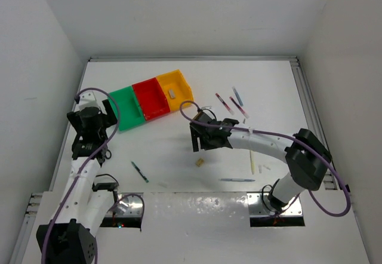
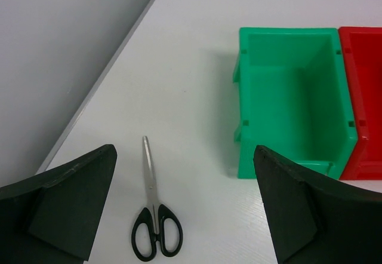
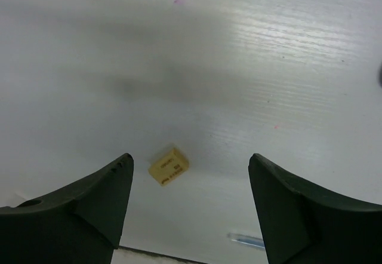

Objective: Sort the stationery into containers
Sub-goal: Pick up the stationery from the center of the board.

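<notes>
Three open rectangular plastic bins are sitting joined in a slanted row toward the far left of the white surface [image 1: 268, 85]: a green bin [image 1: 127, 110], a red bin [image 1: 152, 100] and a yellow-orange bin [image 1: 175, 89], the last one holding a small grey eraser block [image 1: 171, 92]. The left pincer [image 2: 184, 150] is hovering with its dark fingers spread wide apart and gripping nothing. Below it, small scissors with black loop handles and slim steel blades [image 2: 154, 216] are lying flat near the green bin, to its left in the left wrist view and not touching it, with the blades pointing away from the camera. The right pincer [image 3: 191, 156] is also hanging spread apart and empty above a small tan eraser block [image 3: 169, 166]. This block is resting on the surface near the middle, between the two fingers and closer to the left one in the right wrist view. It is carrying a few lines of dark print, too small to read. To the right of the bins, a red-and-white pen [image 1: 224, 104], a second red-and-white pen [image 1: 239, 107] and a blue pen [image 1: 237, 96] are lying close together. A dark teal pen [image 1: 140, 172] is lying toward the near edge, left of the tan block, while a pale blue pen [image 1: 237, 180] and a pale thin stick [image 1: 252, 162] are lying to its right.
</notes>
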You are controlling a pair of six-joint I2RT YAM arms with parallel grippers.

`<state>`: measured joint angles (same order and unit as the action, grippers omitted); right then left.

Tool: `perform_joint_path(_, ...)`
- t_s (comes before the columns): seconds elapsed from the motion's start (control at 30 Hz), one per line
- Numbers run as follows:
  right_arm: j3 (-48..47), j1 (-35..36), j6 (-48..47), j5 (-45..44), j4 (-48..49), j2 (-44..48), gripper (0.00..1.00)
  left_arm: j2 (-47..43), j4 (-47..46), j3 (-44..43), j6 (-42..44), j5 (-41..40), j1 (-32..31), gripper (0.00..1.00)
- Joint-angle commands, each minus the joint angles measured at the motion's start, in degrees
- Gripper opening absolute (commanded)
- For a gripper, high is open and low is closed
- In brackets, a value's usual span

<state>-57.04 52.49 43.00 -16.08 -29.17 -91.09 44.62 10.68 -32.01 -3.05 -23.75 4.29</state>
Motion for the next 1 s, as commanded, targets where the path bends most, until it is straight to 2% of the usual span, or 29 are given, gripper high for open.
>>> perform_joint_path(0.0, -2.2, 0.0, 19.6, -9.2, -0.1, 2.6, 0.76, -1.6, -1.7, -0.6, -0.4, 0.5, -2.4, 0.97)
perform_joint_path(0.1, -1.4, 0.5, 27.1, -8.2, 1.2, 1.8, 0.73, -2.3, -1.6, 0.2, 0.4, -0.4, -3.7, 0.97)
perform_joint_path(0.2, -2.0, 1.7, 35.3, -10.0, -3.9, 0.3, 0.71, -2.9, -2.3, 1.4, 1.0, -1.8, -6.0, 0.97)
perform_joint_path(0.37, 3.2, 2.5, 45.5, -7.7, -3.9, 0.3, 0.71, -3.2, -4.4, 3.5, 0.7, -2.4, -8.2, 0.97)
perform_joint_path(0.77, 4.6, 3.9, 46.7, -2.5, 0.4, -4.0, 0.69, -4.0, -6.6, 6.1, 0.7, -3.1, -10.7, 0.97)
perform_joint_path(0.97, 6.8, 3.4, 49.1, 1.8, 3.0, -7.5, 0.60, -4.8, -6.3, 6.8, 0.8, -4.4, -10.6, 0.97)
